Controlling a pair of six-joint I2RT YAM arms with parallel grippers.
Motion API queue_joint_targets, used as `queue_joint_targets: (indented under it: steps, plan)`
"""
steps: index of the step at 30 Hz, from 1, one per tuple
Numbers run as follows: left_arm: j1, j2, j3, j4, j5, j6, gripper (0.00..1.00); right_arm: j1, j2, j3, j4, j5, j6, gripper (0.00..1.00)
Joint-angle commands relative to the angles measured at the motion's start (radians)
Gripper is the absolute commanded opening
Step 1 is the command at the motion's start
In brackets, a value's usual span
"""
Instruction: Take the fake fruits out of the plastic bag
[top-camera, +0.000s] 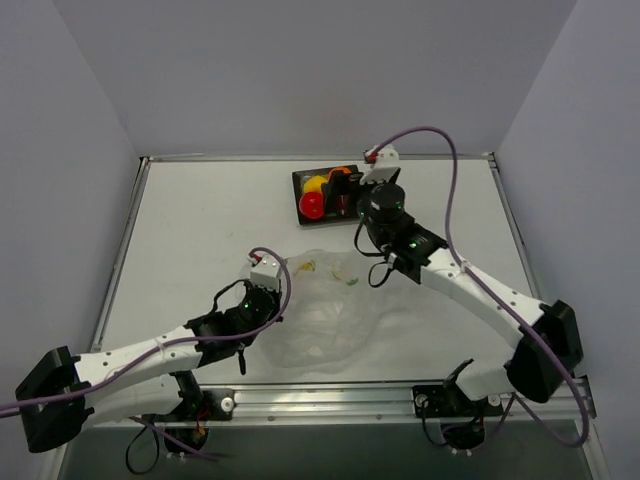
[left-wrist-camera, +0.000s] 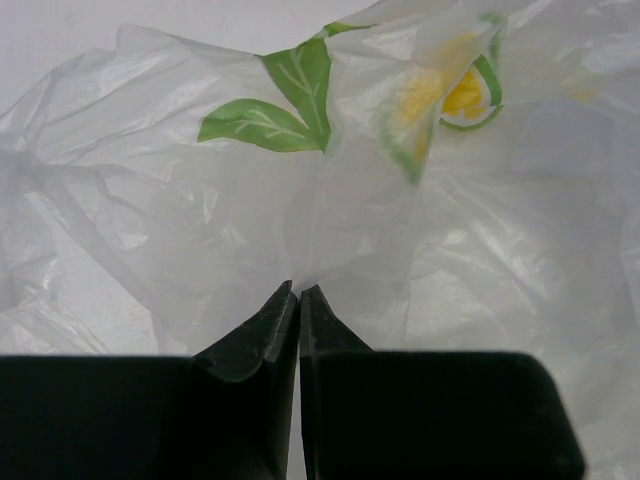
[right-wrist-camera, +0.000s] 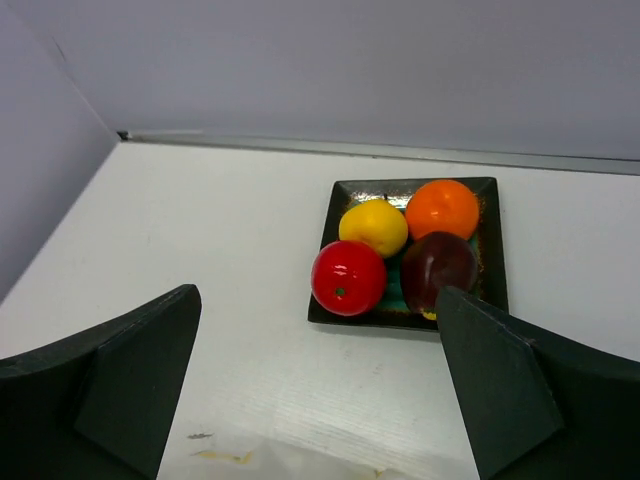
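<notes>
Top external view, supplemented by both wrist views.

a, worktop (top-camera: 200, 220): pale, walled on three sides.
b, plastic bag (top-camera: 322, 318): crumpled and translucent, lying in the near half between the two arms. No coloured fruit shows through it.
c, tray (top-camera: 298, 196): a small square dish at the far centre, well apart from the bag.
d, fake fruits (top-camera: 313, 205): all four rest on the tray, packed against one another. In the right wrist view they are the yellow fruit (right-wrist-camera: 373, 226) far left, the orange fruit (right-wrist-camera: 442, 209) far right, the red fruit (right-wrist-camera: 348, 277) near left and the maroon fruit (right-wrist-camera: 438, 268) near right.

Step in hand (judged): the bag looks emptied, so what remains is to bring the right arm away from the tray. Done well, the pincer rises clear before it swings back, fingers wide, because round glossy fruits on a shallow dish would roll at a light knock. The maroon fruit, closest to the right finger in the wrist view, is the most exposed. The hold on the bag is best released only once nothing more is seen inside.

Pose:
- **Right arm:** it stretches from the near right corner toward the far centre, with the wrist over the tray's right part.
- **right pincer** (right-wrist-camera: 315, 295): spread wide and empty.
- **Left arm:** it reaches low from the near left corner to the bag's left edge.
- **left pincer** (left-wrist-camera: 298, 290): pressed together, with a pleat of bag film running into its tips, apparently pinched there.
</notes>
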Motion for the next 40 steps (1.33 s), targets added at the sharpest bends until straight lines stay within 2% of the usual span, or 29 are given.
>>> queue_joint_targets:
  steps: [1,6,10,11,12,13,14,19,24,25,28,31,33,36,40]
  plan:
    - [0.001,0.068,0.089,0.076,-0.013,0.047,0.02,-0.005,-0.198,-0.137,0.006,0.046,0.089,1.00]
    - [0.001,0.098,0.131,0.062,-0.045,0.015,0.05,-0.005,-0.413,-0.306,-0.151,0.113,0.140,1.00]
    - [0.007,0.082,0.166,0.018,-0.057,0.006,0.25,-0.005,-0.623,-0.423,-0.218,0.167,0.177,1.00]
    - [0.008,0.073,0.180,0.009,-0.047,0.006,0.33,-0.005,-0.657,-0.438,-0.231,0.176,0.192,1.00]
    - [0.007,0.066,0.212,-0.007,-0.044,0.009,0.52,-0.005,-0.687,-0.458,-0.267,0.182,0.198,1.00]
    - [0.007,0.058,0.229,-0.021,-0.041,0.012,0.79,-0.005,-0.740,-0.463,-0.282,0.186,0.205,1.00]
    - [0.007,0.035,0.247,-0.054,-0.039,0.023,0.94,-0.005,-0.766,-0.463,-0.297,0.192,0.211,1.00]
    - [0.005,-0.072,0.415,-0.246,-0.073,0.023,0.94,-0.005,-0.895,-0.399,-0.382,0.239,0.232,1.00]
    - [0.007,-0.195,0.615,-0.545,-0.105,0.063,0.94,-0.005,-0.940,-0.307,-0.458,0.288,0.243,1.00]
    - [0.007,-0.207,0.652,-0.641,-0.149,0.063,0.94,-0.005,-0.955,-0.276,-0.474,0.308,0.252,1.00]
    - [0.007,-0.261,0.746,-0.766,-0.261,0.081,0.94,-0.007,-1.021,-0.261,-0.505,0.386,0.254,1.00]
    - [0.007,-0.335,0.723,-0.772,-0.365,0.110,0.94,-0.007,-1.104,-0.285,-0.505,0.425,0.269,1.00]
    - [0.007,-0.373,0.694,-0.772,-0.376,0.113,0.94,-0.005,-1.133,-0.310,-0.503,0.434,0.275,1.00]
    - [0.007,-0.402,0.636,-0.740,-0.355,0.110,0.94,-0.005,-1.112,-0.325,-0.505,0.420,0.272,1.00]
    - [0.007,-0.375,0.635,-0.748,-0.367,0.109,0.94,-0.005,-1.034,-0.308,-0.503,0.405,0.292,1.00]
